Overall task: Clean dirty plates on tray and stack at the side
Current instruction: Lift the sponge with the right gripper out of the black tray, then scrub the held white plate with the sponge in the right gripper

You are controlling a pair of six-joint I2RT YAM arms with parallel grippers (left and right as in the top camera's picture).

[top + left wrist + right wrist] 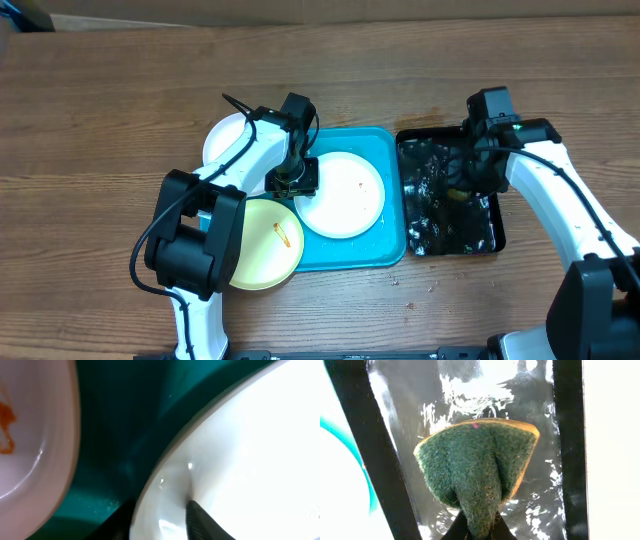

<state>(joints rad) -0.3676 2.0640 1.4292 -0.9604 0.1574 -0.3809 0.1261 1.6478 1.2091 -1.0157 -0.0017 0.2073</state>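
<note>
Left tool (161, 519) straddles glossy white plate (250, 450), grip unclear; right tool (476, 530) pinches green scourer (475, 465)

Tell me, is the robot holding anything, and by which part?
The right jaws pinch a green sponge by its squeezed near end. The left jaws straddle the rim of the white plate; whether they grip it cannot be told.

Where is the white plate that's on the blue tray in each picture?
Overhead: the white plate sits mid-picture on the turquoise tray, with the left gripper at its left rim.
Left wrist: it fills the right side, its rim between the gripper's fingers.
Right wrist: not identifiable; only a washed-out pale patch at the left edge.
Shared landmark: the turquoise tray, dark teal in the left wrist view.
</note>
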